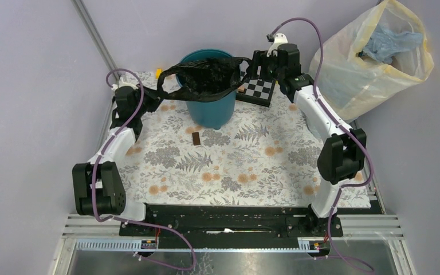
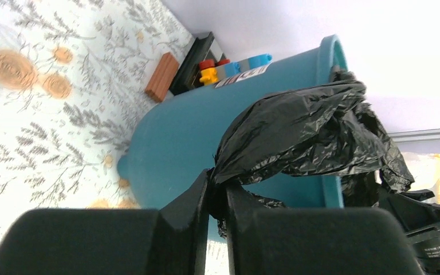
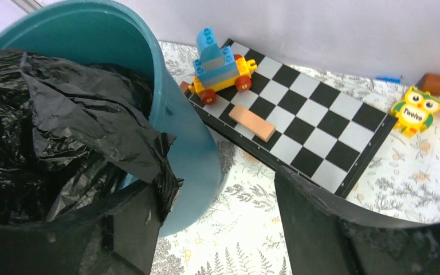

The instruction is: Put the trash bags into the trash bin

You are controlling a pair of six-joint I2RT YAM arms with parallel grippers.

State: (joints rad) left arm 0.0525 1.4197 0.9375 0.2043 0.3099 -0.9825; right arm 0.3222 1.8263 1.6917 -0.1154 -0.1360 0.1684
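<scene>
The trash bag is thin glossy black film, heavily wrinkled, pulled out into a wide loop over the mouth of the trash bin; part of it sags inside the rim. The teal bin stands upright near the middle of the far edge of the desk. The bag's long axis runs roughly along that far edge, its left end over the desk's left side and its right end toward the checkerboard. The left pincer is clenched on a gathered corner of the film beside the bin wall; the right pincer stands spread wide, with film draped against its bin side.
</scene>
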